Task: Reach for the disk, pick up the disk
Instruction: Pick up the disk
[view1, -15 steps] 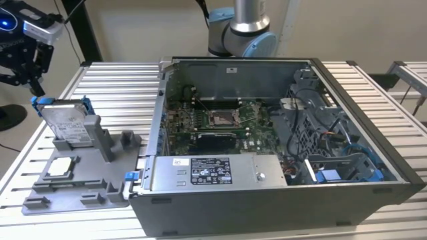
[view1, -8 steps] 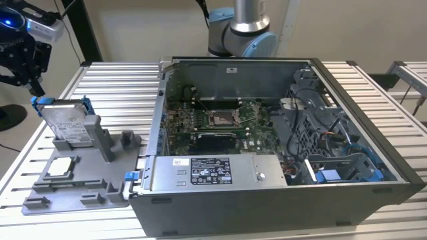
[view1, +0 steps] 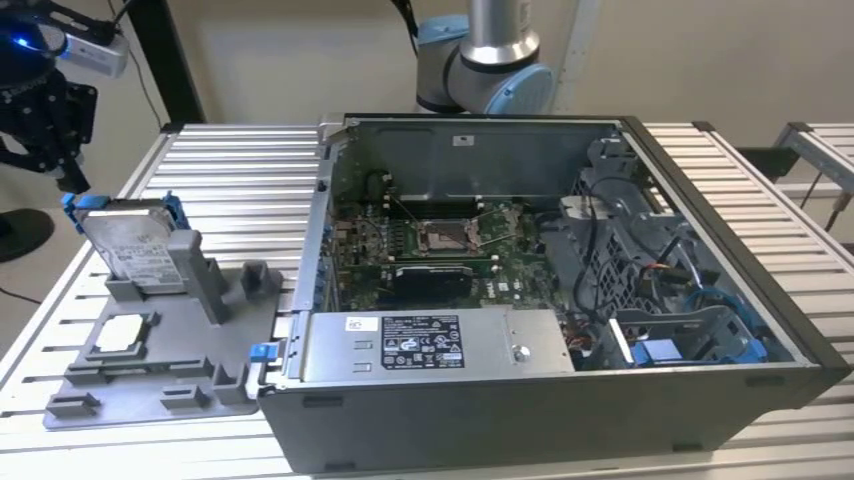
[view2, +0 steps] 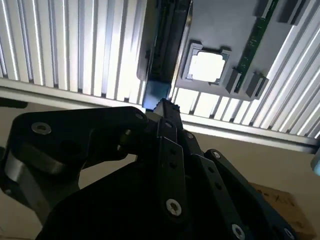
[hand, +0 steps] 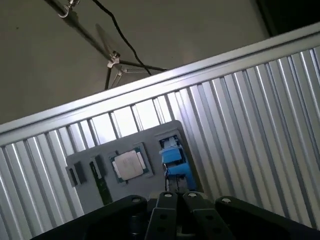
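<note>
Gripper (view1: 74, 184): black, at the exterior view's left, above the slatted table (view1: 240, 160), angled down toward the disk (view1: 134, 245). Finger posn: in both wrist views the links converge to a single tip (view2: 167, 106) (hand: 175, 194), i.e. drawn together, w/ no object seen clamped between them. Tip sits just above the disk's upper corner by the blue rail; contact vs. small gap: cannot tell. Disk posn: standing on edge, slightly tilted, in a slot of the grey holder tray (view1: 134, 395), label face toward the exterior cam, blue rails along its edges. In the second wrist view it appears edge-on as a dark strip ending in a blue corner (view2: 156, 93); in the first wrist view the blue rail (hand: 172, 156) lies just beyond the tip. Small square chip (view1: 123, 333) (view2: 207, 66) (hand: 128, 164) lies flat in a tray recess beside the disk. Open PC case (view1: 534, 420) is on the table at the exterior view's right of the tray; arm base (view1: 487, 70) behind it.
</note>
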